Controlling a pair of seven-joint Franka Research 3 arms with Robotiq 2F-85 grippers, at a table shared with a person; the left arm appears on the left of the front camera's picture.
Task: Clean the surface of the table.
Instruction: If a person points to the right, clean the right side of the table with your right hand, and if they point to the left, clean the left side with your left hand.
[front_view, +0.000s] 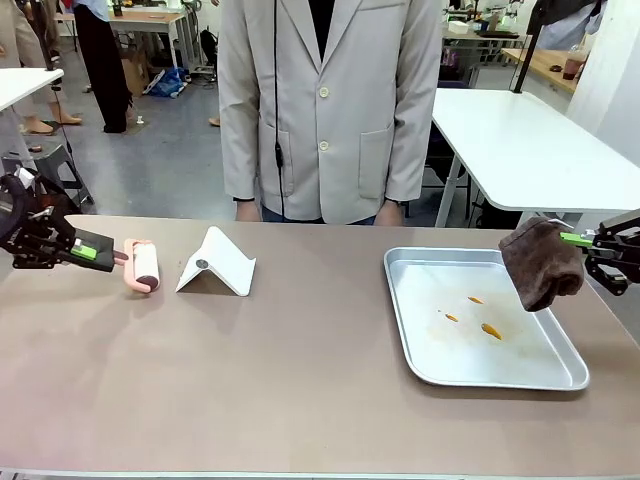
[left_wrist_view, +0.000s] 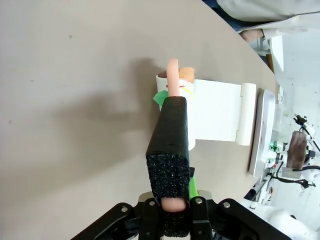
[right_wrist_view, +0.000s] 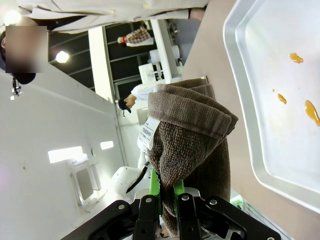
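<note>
The left gripper (front_view: 100, 252) is clamping the pink handle of a lint roller (front_view: 146, 266), its fingers narrowed tight around that handle. It is holding the roll low at the far left of the table (front_view: 300, 385); whether the roll is actually touching the top I cannot tell. The right gripper (front_view: 575, 239) is pinching a brown towel (front_view: 541, 263) between closed fingers, and the cloth is hanging over the right rim of the tray (front_view: 400, 318), clear of it. The table itself is running the full width of the scene beneath both arms, its near half bare. A person (front_view: 325, 100) is standing at the far edge.

The step in hand looks to be a further pass with the roller. To do it well, the roll should be sitting flat with its axis level, so the whole sticky face is bearing evenly. Straight, overlapping strokes towards the near edge would suit. The white folded stand (front_view: 216, 264) is sitting just right of the roll, so strokes need to be running alongside it, not into it. The towel is probably better saved for the table top than for the orange spots (front_view: 490, 331) in the tray — dragging those out would be spreading the mess.
</note>
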